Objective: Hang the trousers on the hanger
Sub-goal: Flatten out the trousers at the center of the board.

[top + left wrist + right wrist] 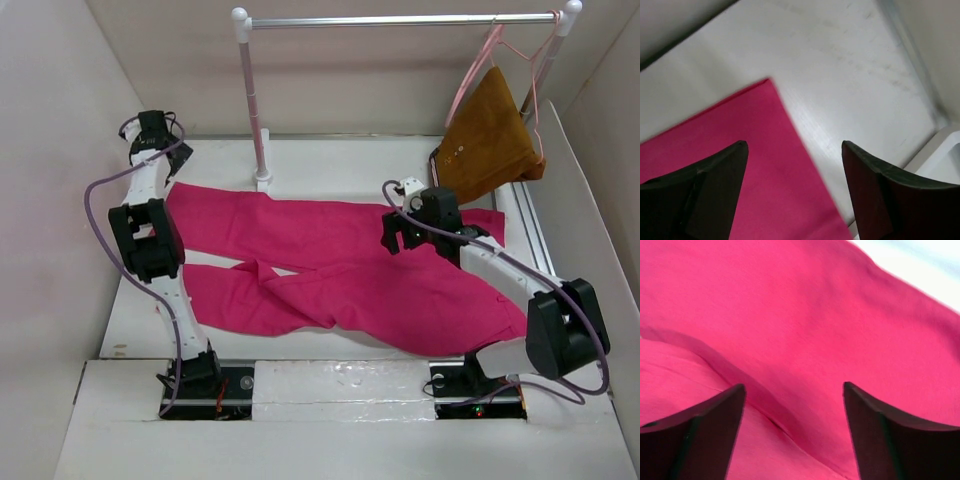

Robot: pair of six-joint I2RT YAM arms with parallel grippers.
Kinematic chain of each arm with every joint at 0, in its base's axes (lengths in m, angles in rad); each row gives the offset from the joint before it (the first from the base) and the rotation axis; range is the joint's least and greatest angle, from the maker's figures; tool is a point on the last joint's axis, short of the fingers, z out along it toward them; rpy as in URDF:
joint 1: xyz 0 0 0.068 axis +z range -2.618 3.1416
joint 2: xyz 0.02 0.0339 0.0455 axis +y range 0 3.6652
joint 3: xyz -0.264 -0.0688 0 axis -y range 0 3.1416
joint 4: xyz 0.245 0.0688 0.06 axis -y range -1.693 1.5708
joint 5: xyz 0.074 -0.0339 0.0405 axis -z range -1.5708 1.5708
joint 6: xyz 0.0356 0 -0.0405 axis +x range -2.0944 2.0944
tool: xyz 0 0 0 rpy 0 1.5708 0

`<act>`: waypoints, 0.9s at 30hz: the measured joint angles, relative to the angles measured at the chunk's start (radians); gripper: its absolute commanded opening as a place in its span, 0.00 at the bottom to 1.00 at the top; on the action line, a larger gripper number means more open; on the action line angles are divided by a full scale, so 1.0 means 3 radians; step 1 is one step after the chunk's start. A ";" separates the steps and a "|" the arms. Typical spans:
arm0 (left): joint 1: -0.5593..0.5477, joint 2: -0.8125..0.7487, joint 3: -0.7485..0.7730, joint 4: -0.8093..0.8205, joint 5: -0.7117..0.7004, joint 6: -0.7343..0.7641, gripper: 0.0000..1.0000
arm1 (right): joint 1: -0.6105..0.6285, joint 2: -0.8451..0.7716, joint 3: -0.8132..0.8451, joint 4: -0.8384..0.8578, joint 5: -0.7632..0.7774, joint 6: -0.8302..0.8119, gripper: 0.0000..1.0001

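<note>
Left jaws: held apart with nothing between them. The left gripper (pixel 795 150) is poised over a leg-hem corner, one finger above cloth and the other above the bare table (pixel 855 75).
Right jaws: likewise spread and empty. The right gripper (pixel 795 390) is hung close over the garment's broad part, beside a soft fold.
Trousers: the trousers (pixel 350 280) are laid flat across the middle of the top view, legs toward the left, and are not lifted.
Hanger: the hanger (pixel 465 85) is hung from the silver rail (pixel 400 20) at upper right, well apart from the trousers. It carries the mustard-brown garment (pixel 490 135).
Step in hand: judged to be the first grasp of the cloth.
Technique: the hem should be pinched well inside its edge, with both layers taken. The raised fold is probably the better bite for the right jaws.
Materials: plain, limp magenta cloth, likely to sag and slide. The hanger is thin, smooth and triangular, and the table matte white.
</note>
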 measured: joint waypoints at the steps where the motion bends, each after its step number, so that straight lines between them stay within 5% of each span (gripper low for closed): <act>1: -0.0003 -0.0080 -0.0155 -0.0034 -0.0006 0.0025 0.69 | 0.0038 -0.0003 0.0041 -0.0001 -0.0006 -0.0020 0.49; 2: 0.0000 -0.0191 -0.0336 -0.0042 -0.0008 0.0027 0.66 | 0.0084 -0.0006 0.0074 0.0000 -0.0019 -0.0034 0.15; 5: -0.0003 -0.0871 -0.1329 0.0081 -0.0088 0.0033 0.64 | 0.0313 -0.0104 0.0090 -0.0060 -0.0057 -0.0085 0.00; 9: -0.0014 -0.1980 -0.2435 -0.0034 -0.0214 -0.0088 0.64 | 0.0701 -0.0319 0.0090 -0.0163 -0.0118 -0.0136 0.03; 11: 0.0014 -0.2480 -0.2810 -0.0090 -0.0230 -0.0201 0.66 | 0.0870 -0.0431 0.0089 -0.0186 -0.0170 -0.0163 0.25; 14: 0.0156 -0.2903 -0.3147 -0.0303 -0.0254 -0.0417 0.64 | 0.1017 -0.0562 0.0067 -0.0223 -0.0238 -0.0210 0.45; 20: 0.0326 -0.3011 -0.3482 -0.0918 -0.0378 -0.0839 0.56 | 0.1040 -0.0743 -0.0025 -0.0392 -0.0305 -0.0360 0.48; 27: 0.1191 -0.3404 -0.3990 -0.1076 -0.0201 -0.0982 0.47 | 0.0900 -0.0841 -0.0120 -0.0464 -0.0468 -0.0539 0.47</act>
